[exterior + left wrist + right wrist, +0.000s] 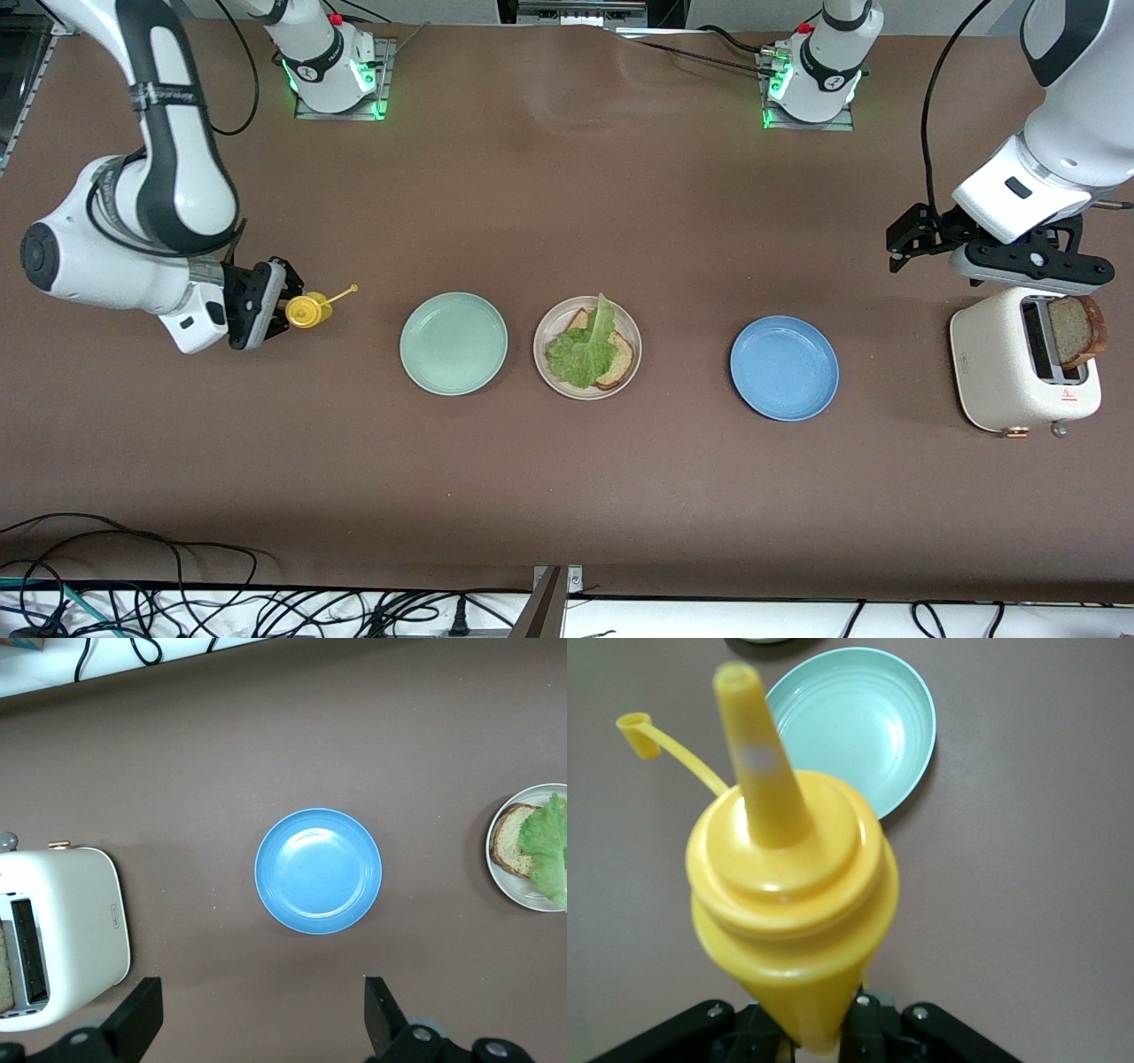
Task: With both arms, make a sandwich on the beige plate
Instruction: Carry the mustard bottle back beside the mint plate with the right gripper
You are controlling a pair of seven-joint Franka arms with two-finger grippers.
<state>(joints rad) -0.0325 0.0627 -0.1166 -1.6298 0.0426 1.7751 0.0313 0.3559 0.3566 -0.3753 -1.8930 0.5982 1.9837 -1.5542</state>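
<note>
The beige plate (553,324) (518,902) lies mid-table between two other plates. On it is a bread slice (622,356) (508,840) with a green lettuce leaf (583,351) (549,843) over it. A second bread slice (1075,330) sticks up from the slot of a white toaster (1010,372) (75,930). My left gripper (1038,266) (257,992) hangs open and empty above the toaster. My right gripper (273,315) (819,1036) is shut on a yellow squeeze bottle (306,310) (788,895), beside the mint-green plate; the bottle's cap hangs off on its strap.
A mint-green plate (454,343) (859,718) lies toward the right arm's end from the beige plate. A blue plate (784,368) (318,870) lies toward the left arm's end, between the beige plate and the toaster. Cables run along the table's front edge.
</note>
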